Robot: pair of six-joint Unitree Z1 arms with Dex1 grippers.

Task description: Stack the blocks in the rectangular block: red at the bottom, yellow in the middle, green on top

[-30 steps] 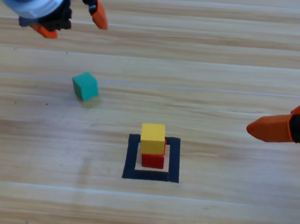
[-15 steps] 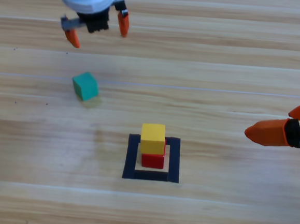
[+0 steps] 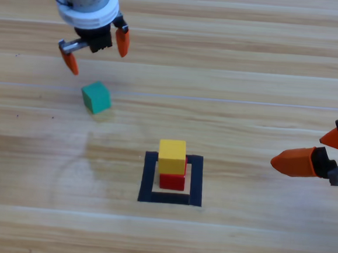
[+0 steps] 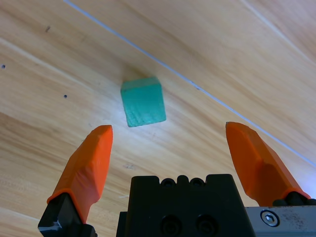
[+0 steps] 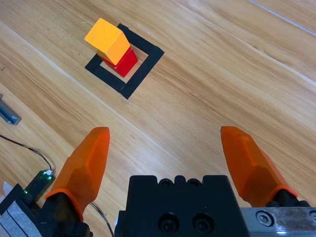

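Note:
The yellow cube sits on the red cube inside the black tape square; the right wrist view shows the same yellow cube, red cube and tape square. Alone on the wood at the left lies the teal-green cube, seen ahead of the jaws in the left wrist view. My left gripper hangs open just above and behind that cube, holding nothing. At the right edge my right gripper waits open and empty.
A bit of grey hardware and a black cable with a small box showing green lights lie at the left edge of the right wrist view. Bare wood surrounds the stack.
My left gripper has come in from the top left corner toward the teal-green cube and turned its jaws. The right gripper shifted slightly left. No cube moved.

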